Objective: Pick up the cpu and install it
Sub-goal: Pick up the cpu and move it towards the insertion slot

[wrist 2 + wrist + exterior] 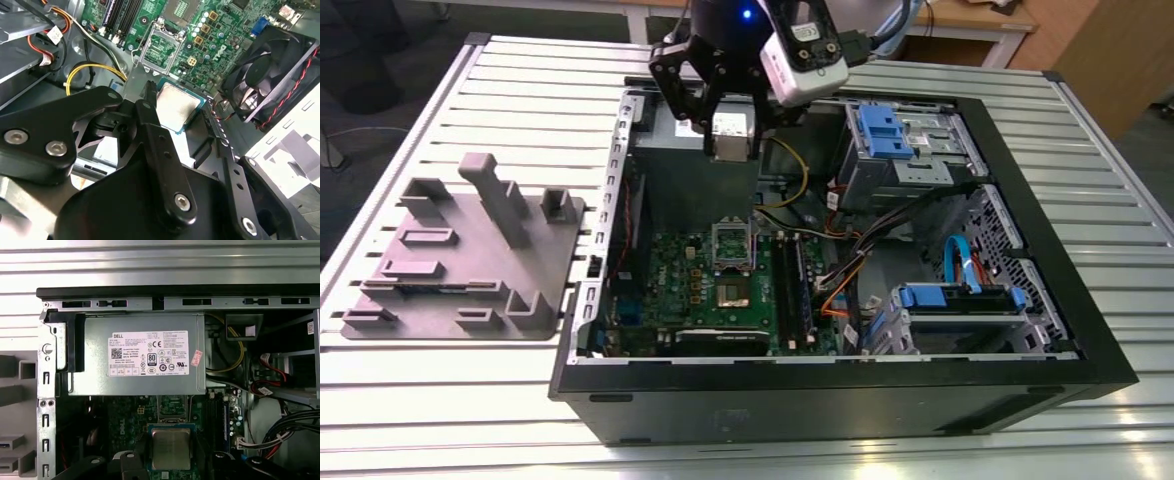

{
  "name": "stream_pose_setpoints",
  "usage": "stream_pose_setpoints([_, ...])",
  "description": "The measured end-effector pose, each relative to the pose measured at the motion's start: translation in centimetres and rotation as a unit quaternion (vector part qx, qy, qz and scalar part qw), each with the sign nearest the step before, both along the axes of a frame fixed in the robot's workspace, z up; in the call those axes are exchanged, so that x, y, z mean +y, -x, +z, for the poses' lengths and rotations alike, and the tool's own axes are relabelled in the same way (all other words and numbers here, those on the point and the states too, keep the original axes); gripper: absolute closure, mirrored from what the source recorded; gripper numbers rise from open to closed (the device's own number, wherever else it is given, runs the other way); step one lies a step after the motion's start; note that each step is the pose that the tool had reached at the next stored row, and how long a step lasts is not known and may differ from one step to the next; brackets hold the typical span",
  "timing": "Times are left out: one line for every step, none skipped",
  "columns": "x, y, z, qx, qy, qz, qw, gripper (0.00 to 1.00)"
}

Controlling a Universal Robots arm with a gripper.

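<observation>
Slatted metal table point(440, 420) carries an open computer case point(854, 405) lying on its side, with a grey moulded fixture point(467, 250) resting beside it near the table's edge at the exterior view's left. Above the far part of the case, toward the exterior view's left, the gripper point(728, 128) hangs clear of the parts below. Its black fingers point(131, 462) are drawn in to a narrow gap and clamp the cpu point(731, 142) by two opposite edges. Nothing else touches the chip; it is carried in the air, not seated. In both wrist views the cpu point(176, 106) shows as a small flat square with a pale silver-grey metal top, faintly dulled and reflective, framed by a thin darker greenish rim, its face turned toward the cameras point(171, 448). Beyond it in the first wrist view sits the big grey power supply point(145, 355) with its white label, against the case's wall, and the green motherboard point(707, 300) spreads across the case floor. On that board the metal-framed socket point(730, 292) with its dark centre lies well apart from the held chip in the exterior view. A black fan point(272, 75) stands at the board's edge in the second wrist view.
</observation>
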State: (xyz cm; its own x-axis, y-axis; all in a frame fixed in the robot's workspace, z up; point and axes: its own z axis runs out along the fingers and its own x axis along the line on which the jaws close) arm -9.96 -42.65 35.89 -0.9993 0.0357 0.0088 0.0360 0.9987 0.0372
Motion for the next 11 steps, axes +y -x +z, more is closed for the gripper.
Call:
stream_pose_setpoints([-0.09, 0.0, -0.04, 0.0, 0.0001, 0.0, 1.0, 0.53])
stream_pose_setpoints([-0.18, 0.0, -0.09, 0.0, 0.0002, 0.0, 1.0, 0.53])
stream_pose_setpoints([-0.27, 0.0, -0.14, 0.0, 0.0004, 0.0, 1.0, 0.53])
stream_pose_setpoints([-0.38, 0.0, -0.19, 0.0, 0.0004, 0.0, 1.0, 0.53])
stream_pose_setpoints([-0.52, 0.0, -0.26, 0.0, 0.0004, 0.0, 1.0, 0.53])
stream_pose_setpoints([-0.66, 0.0, -0.33, 0.0, 0.0004, 0.0, 1.0, 0.53])
stream_pose_setpoints([-0.8, 0.0, -0.43, 0.0, 0.0004, 0.0, 1.0, 0.53])
stream_pose_setpoints([-0.91, 0.0, -0.59, -0.0001, 0.0003, 0.0, 1.0, 0.53])
stream_pose_setpoints([-1.0, 0.0, -0.77, -0.0001, 0.0003, 0.0, 1.0, 0.53])
stream_pose_setpoints([-1.07, 0.0, -0.94, 0.0, 0.0004, 0.0, 1.0, 0.53])
stream_pose_setpoints([-1.13, 0.0, -1.12, 0.0, 0.0004, 0.0, 1.0, 0.53])
